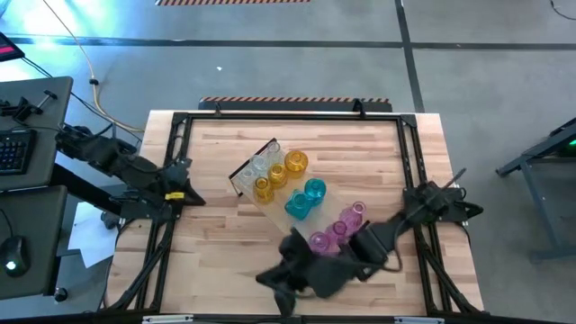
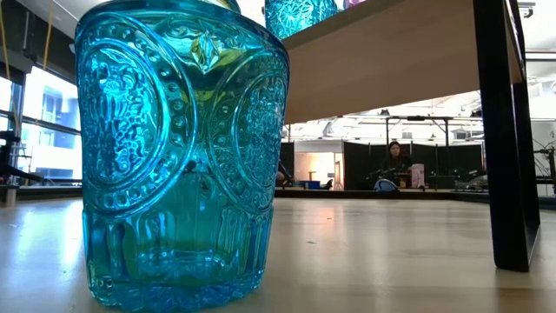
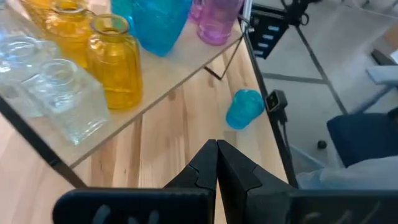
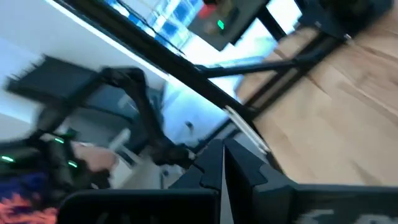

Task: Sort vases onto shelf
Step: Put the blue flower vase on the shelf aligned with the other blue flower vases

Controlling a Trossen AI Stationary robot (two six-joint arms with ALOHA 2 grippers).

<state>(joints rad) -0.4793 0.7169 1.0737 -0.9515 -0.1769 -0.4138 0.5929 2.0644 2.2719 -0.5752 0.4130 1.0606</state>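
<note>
The vases (image 1: 290,188) are standing in colour rows on the shelf (image 1: 246,181), mid-bench. One teal vase (image 3: 244,108) is sitting apart by the front edge. Both grippers — left gripper (image 3: 216,163) at the left edge, right gripper (image 4: 222,163) near the front — are pinched closed, empty.

No lettering, number or brand can be read anywhere here. The teal vase (image 2: 178,152) close to the low camera carries only pressed medallions and ribbing, no words. The keyboard (image 1: 13,148) at nine o'clock beside the table is too small to make out its key markings.
</note>
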